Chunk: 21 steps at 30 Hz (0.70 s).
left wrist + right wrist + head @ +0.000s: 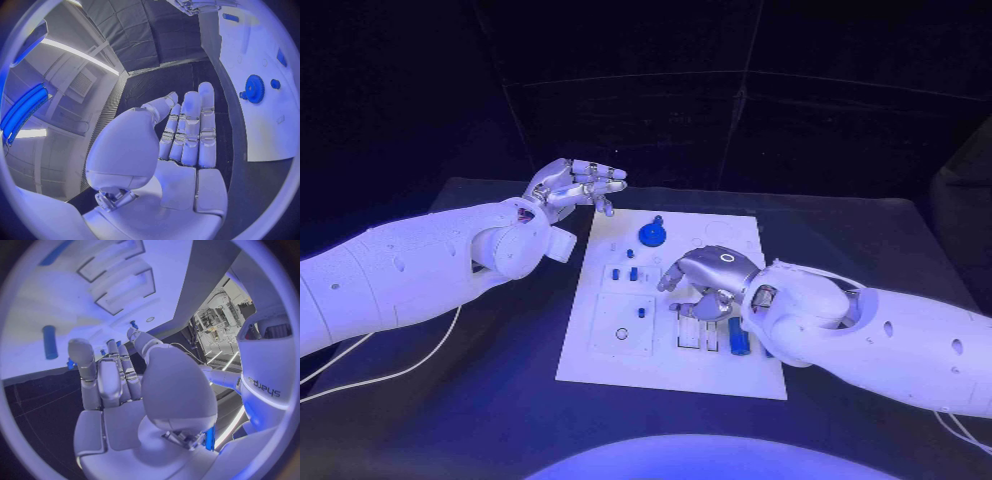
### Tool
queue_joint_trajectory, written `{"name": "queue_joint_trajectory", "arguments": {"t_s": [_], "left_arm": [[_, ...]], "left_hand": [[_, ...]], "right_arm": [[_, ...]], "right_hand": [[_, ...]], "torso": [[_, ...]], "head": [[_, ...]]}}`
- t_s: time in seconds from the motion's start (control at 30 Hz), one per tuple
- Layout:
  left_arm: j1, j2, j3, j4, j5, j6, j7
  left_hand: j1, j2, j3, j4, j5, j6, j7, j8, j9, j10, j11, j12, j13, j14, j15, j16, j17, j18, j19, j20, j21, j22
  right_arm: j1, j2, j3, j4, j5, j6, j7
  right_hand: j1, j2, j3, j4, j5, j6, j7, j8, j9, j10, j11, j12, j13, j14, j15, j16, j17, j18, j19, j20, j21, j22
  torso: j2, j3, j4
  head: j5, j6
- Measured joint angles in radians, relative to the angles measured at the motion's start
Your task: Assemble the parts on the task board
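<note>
Two hands were seen over the white board (589,350). The right hand (708,280) was held above the board's middle, fingers curled downward (whether anything was gripped could not be told). A blue peg (738,342) lay just beside it at five o'clock, long axis twelve-to-six. The left hand (571,188), part open and empty, was farther off.

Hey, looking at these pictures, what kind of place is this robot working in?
Probably a robotics lab or test cell. A white task board with small blue parts, such as a blue gear, lies on a black table with dark panels behind it. The left robot hand and right robot hand work over it.
</note>
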Motion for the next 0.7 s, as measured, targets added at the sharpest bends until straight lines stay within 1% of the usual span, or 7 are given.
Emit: {"name": "queue_joint_trajectory", "arguments": {"t_s": [0.1, 0.2, 0.3, 0.37, 0.5, 0.6, 0.7], "left_arm": [[0.000, 0.000, 0.000, 0.000, 0.000, 0.000, -0.001], [0.000, 0.000, -0.001, -0.001, 0.000, 0.000, -0.001], [0.000, 0.001, -0.001, -0.001, 0.000, 0.000, -0.001], [0.000, 0.002, -0.002, -0.002, 0.000, 0.000, -0.002], [0.000, 0.003, -0.004, -0.004, 0.000, 0.001, -0.002], [-0.001, 0.004, -0.005, -0.004, 0.000, 0.001, -0.003], [-0.001, 0.004, -0.006, -0.005, 0.000, 0.002, -0.003]], "left_hand": [[0.000, 0.000, 0.000, 0.000, 0.000, 0.000, 0.000, 0.000, 0.000, 0.000, 0.000, 0.000, 0.000, 0.000, 0.000, 0.000, 0.000, 0.000, 0.000, 0.000, 0.000, 0.000], [0.000, 0.000, 0.000, 0.000, 0.000, 0.000, 0.000, 0.000, 0.000, 0.000, 0.000, 0.000, 0.000, 0.000, 0.000, 0.000, 0.000, 0.000, 0.000, 0.000, 0.000, 0.000], [0.000, 0.000, 0.000, 0.000, 0.000, 0.000, 0.000, 0.000, 0.000, 0.000, 0.000, 0.000, 0.000, 0.000, 0.000, 0.000, 0.000, 0.000, 0.000, 0.000, 0.000, 0.000], [0.000, 0.000, 0.000, 0.000, 0.000, 0.000, 0.000, 0.000, 0.000, 0.000, 0.000, 0.000, 0.000, 0.000, 0.000, 0.000, 0.000, 0.000, 0.000, 0.000, 0.000, 0.000], [0.000, 0.000, 0.000, 0.000, 0.000, 0.000, 0.000, 0.000, 0.000, 0.000, 0.000, 0.004, 0.000, 0.000, 0.000, 0.000, -0.002, 0.000, 0.000, 0.000, 0.000, 0.000], [0.000, 0.000, 0.000, 0.000, 0.000, 0.000, 0.000, 0.000, 0.000, 0.000, 0.000, 0.004, 0.000, 0.000, 0.000, 0.000, -0.002, 0.000, 0.000, 0.000, 0.000, 0.000], [0.000, 0.000, 0.000, 0.000, 0.000, 0.000, 0.000, 0.000, 0.000, 0.000, 0.000, 0.004, 0.000, 0.000, 0.000, 0.000, -0.002, 0.000, 0.000, 0.000, 0.000, 0.000]], "right_arm": [[0.026, -0.042, 0.015, 0.009, 0.019, -0.002, -0.016], [0.050, -0.067, 0.022, 0.010, 0.030, 0.010, -0.046], [0.066, -0.084, 0.025, 0.004, 0.033, 0.032, -0.081], [0.070, -0.091, 0.026, 0.000, 0.033, 0.047, -0.100], [0.074, -0.100, 0.026, -0.003, 0.028, 0.077, -0.130], [0.076, -0.102, 0.026, -0.007, 0.023, 0.100, -0.145], [0.077, -0.098, 0.026, -0.012, 0.020, 0.125, -0.156]], "right_hand": [[0.000, 0.000, -0.017, 0.003, -0.005, -0.005, -0.005, 0.000, -0.002, -0.007, -0.002, 0.000, -0.002, 0.000, 0.000, 0.000, -0.006, 0.000, 0.002, 0.002, 0.000, -0.004], [-0.019, -0.011, -0.061, 0.010, -0.039, -0.055, -0.015, -0.005, -0.005, -0.066, -0.001, -0.005, -0.005, 0.000, 0.000, -0.020, -0.036, 0.005, -0.004, -0.003, -0.022, -0.043], [-0.018, -0.010, -0.125, 0.022, -0.046, -0.084, -0.030, -0.005, -0.005, -0.105, 0.003, -0.004, -0.005, 0.000, 0.000, -0.025, -0.049, 0.016, -0.009, 0.002, -0.035, -0.064], [-0.009, -0.001, -0.160, 0.031, -0.046, -0.089, -0.035, -0.005, -0.004, -0.119, 0.004, 0.005, -0.004, 0.000, 0.000, -0.026, -0.051, 0.016, -0.009, 0.002, -0.035, -0.067], [0.010, 0.017, -0.208, 0.048, -0.046, -0.089, -0.035, -0.005, -0.004, -0.122, 0.003, 0.025, -0.003, 0.000, 0.000, -0.026, -0.054, 0.016, -0.005, 0.006, -0.039, -0.067], [0.025, 0.022, -0.222, 0.054, -0.046, -0.089, -0.035, -0.005, -0.002, -0.122, 0.003, 0.042, -0.002, 0.000, 0.000, -0.026, -0.055, 0.016, -0.001, 0.002, -0.039, -0.067], [0.034, 0.030, -0.229, 0.060, -0.046, -0.080, -0.031, -0.005, -0.001, -0.109, -0.009, 0.060, -0.001, 0.000, 0.000, -0.026, -0.057, 0.016, 0.001, 0.001, -0.039, -0.067]], "torso": [[0.000, -0.0002, -0.0008], [0.000, -0.0001, -0.0008], [0.001, 0.0000, -0.0003], [0.001, 0.0000, 0.0006], [0.002, 0.0005, 0.0018], [0.002, 0.0004, 0.0021], [0.002, 0.0000, 0.0021]], "head": [[-0.007, 0.006], [-0.014, 0.010], [-0.021, 0.015], [-0.024, 0.017], [-0.026, 0.018], [-0.028, 0.018], [-0.028, 0.019]]}}
